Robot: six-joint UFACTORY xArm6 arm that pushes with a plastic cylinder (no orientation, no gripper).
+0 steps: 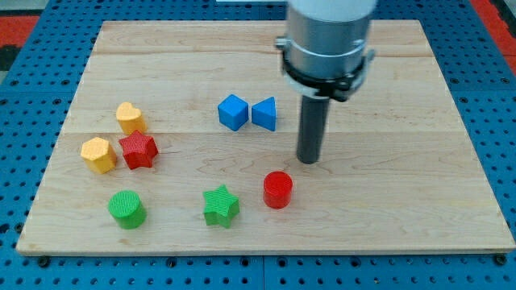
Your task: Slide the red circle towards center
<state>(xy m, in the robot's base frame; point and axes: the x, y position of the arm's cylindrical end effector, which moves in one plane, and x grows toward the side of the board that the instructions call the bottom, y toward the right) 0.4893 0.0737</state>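
The red circle (277, 189) is a short red cylinder standing on the wooden board (419, 193), below the board's middle. My tip (309, 160) is the lower end of the dark rod, just above and to the right of the red circle, a small gap apart from it. The rod hangs from the grey arm body at the view's top.
A green star (220, 206) lies left of the red circle and a green circle (126, 209) farther left. A blue cube (233, 112) and a blue triangle (265, 113) sit above the middle. A red star (138, 150), a yellow hexagon (98, 155) and a yellow heart (129, 118) cluster at the left.
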